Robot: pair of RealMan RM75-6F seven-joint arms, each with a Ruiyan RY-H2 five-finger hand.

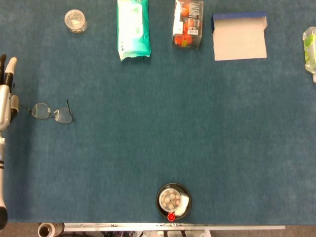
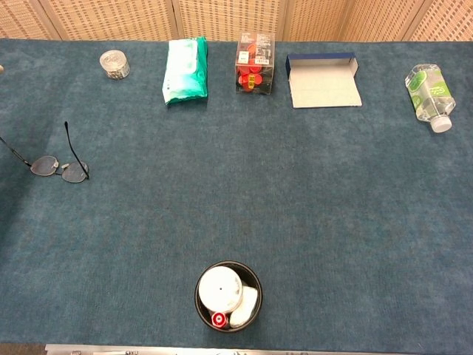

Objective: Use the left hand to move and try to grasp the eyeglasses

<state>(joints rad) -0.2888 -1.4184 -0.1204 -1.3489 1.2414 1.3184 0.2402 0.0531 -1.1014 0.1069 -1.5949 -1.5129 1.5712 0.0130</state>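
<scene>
Blue tabletop (image 1: 163, 133): eyeglasses (image 1: 52, 113) just right of left hand (image 1: 5, 96), fingers straight, empty, frame lying crosswise, temples pointing away.

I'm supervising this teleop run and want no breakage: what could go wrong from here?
The eyeglasses lie near the table's left edge; a push from the left hand might slide them off. Their thin temples stand up, as the chest view shows, and could bend under the fingers. Most of the hand is out of frame, making aiming harder.
</scene>
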